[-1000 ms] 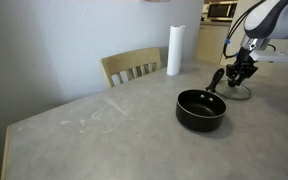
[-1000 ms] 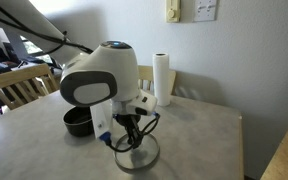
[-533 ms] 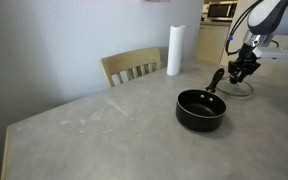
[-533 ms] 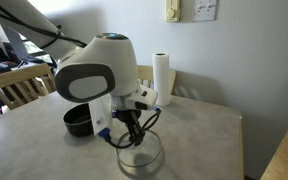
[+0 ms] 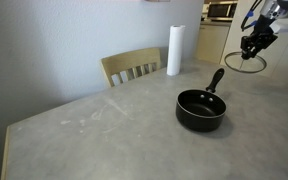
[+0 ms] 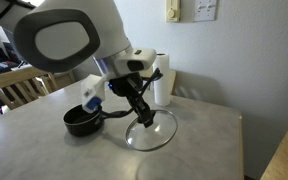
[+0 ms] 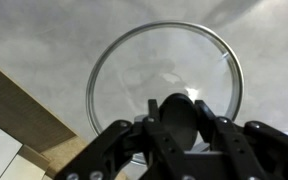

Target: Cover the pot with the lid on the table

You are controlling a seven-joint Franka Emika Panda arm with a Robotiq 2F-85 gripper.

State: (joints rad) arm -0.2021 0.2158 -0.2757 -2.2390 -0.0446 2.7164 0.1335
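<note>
Glass lid (image 6: pixel 159 135) hangs above the table (image 6: pixel 209 138), clamped at its centre by the tool (image 6: pixel 143 117), jaws narrowed.

Open air runs from the lifted lid (image 5: pixel 246 66) left and nearer to the pot (image 5: pixel 200 110) — only the pot's handle (image 5: pixel 216 79) juts between; paper roll (image 5: pixel 174 50) and chair (image 5: pixel 131 66) stand farther left.

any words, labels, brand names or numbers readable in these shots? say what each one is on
None: no text can be read in any view.
A blue patch on the robot arm might be a label, but it is too blurred to read.
The wall plates show no legible marking.
The pot, the lid and the paper towel roll show no print.
</note>
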